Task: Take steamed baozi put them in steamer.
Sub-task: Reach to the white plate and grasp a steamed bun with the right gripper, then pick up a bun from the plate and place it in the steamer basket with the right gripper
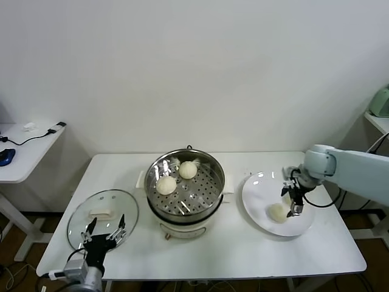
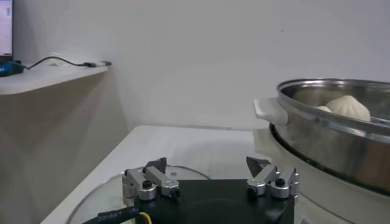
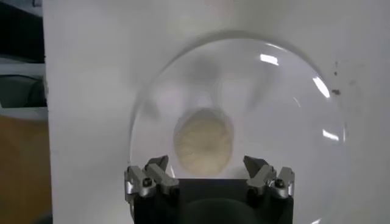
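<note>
Two baozi (image 1: 176, 177) sit in the steamer (image 1: 185, 187) mid-desk; the right gripper (image 1: 290, 201), released, hangs above a third on the white plate (image 1: 258, 193). Left wrist: left gripper (image 2: 210, 178) released (over the glass lid (image 2: 103, 195)). Right wrist: baozi (image 3: 203, 140) centred between spread fingers (image 3: 152, 176).

Steamer (image 1: 185, 190): round, shiny steel pot on white base, side handles, perforated tray inside; stands upright at table centre, uncovered. Two baozi in it, cream-white, smooth, domed: one (image 1: 166, 185) toward the left of the tray, one (image 1: 188, 170) just behind it, close but apart. Third baozi (image 1: 277, 212) lies alone to the steamer's right, well apart.
</note>
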Tool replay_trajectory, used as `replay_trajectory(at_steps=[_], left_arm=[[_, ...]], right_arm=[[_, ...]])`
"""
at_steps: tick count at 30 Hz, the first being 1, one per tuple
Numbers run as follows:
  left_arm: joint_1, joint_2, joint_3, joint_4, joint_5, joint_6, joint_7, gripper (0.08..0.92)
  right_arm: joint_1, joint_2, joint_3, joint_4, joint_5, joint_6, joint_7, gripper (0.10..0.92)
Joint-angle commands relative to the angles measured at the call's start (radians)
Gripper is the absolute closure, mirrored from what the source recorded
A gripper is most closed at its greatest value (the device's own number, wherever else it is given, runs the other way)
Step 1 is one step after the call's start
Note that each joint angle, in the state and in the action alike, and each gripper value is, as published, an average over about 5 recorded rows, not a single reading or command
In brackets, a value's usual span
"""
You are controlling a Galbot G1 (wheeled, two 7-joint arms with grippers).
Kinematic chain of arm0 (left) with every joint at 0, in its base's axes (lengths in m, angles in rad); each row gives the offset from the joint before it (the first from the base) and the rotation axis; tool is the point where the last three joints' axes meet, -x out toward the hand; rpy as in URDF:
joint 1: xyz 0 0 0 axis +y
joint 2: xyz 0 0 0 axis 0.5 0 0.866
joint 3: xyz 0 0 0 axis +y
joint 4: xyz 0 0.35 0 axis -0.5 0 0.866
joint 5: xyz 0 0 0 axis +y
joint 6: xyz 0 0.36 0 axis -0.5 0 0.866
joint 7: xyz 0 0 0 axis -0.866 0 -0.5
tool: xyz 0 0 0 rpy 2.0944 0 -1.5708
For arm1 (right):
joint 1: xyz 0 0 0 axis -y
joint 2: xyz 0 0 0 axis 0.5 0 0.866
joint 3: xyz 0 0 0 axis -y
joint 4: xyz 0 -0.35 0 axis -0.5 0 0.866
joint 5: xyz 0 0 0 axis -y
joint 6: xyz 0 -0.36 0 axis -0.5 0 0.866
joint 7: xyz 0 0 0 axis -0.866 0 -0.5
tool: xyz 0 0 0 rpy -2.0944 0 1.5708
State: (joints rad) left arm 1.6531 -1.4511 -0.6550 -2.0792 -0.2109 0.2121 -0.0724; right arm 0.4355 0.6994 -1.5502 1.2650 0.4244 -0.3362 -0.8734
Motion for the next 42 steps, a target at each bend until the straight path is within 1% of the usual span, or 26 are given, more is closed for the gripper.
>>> replay_trajectory(at_steps=[1,8,11,14,16,22,27,30,32,37,42], left_arm=[[0.001,0.001,-0.001,0.002,-0.001,0.000,0.000,0.177],[0.002,-0.002,-0.001,0.002,-0.003,0.001,-0.001,0.177],[0.002,-0.002,-0.001,0.001,-0.003,0.001,-0.001,0.177],[0.004,-0.003,-0.001,-0.003,-0.003,0.001,-0.001,0.177],[0.008,-0.003,-0.001,-0.006,-0.002,0.001,-0.001,0.177],[0.014,-0.005,0.008,-0.016,0.003,0.001,-0.001,0.177],[0.014,-0.004,0.017,-0.022,0.008,0.004,-0.001,0.177],[0.014,-0.001,0.020,-0.027,0.008,0.005,0.000,0.177],[0.014,0.001,0.021,-0.030,0.008,0.005,-0.001,0.177],[0.015,0.004,0.023,-0.035,0.007,0.006,-0.001,0.177],[0.017,0.004,0.023,-0.044,0.006,0.007,0.000,0.177]], right_arm=[[-0.173,0.053,0.130,-0.104,-0.050,-0.003,0.013,0.203],[-0.185,0.067,0.143,-0.112,-0.064,-0.006,0.012,0.208],[-0.165,0.063,0.135,-0.099,-0.070,-0.009,0.005,0.259],[-0.104,0.049,0.097,-0.073,-0.069,-0.006,-0.010,0.331],[-0.046,0.038,0.061,-0.049,-0.057,-0.004,-0.021,0.354],[0.198,0.045,-0.046,0.024,0.008,0.020,-0.070,0.363],[0.493,0.168,-0.182,0.050,0.082,0.101,-0.145,0.364],[0.625,0.270,-0.173,0.075,0.107,0.179,-0.181,0.364],[0.675,0.340,-0.130,0.099,0.108,0.261,-0.200,0.364],[0.678,0.504,-0.006,0.192,0.098,0.429,-0.208,0.364],[0.581,0.615,0.039,0.266,-0.033,0.540,-0.199,0.364]])
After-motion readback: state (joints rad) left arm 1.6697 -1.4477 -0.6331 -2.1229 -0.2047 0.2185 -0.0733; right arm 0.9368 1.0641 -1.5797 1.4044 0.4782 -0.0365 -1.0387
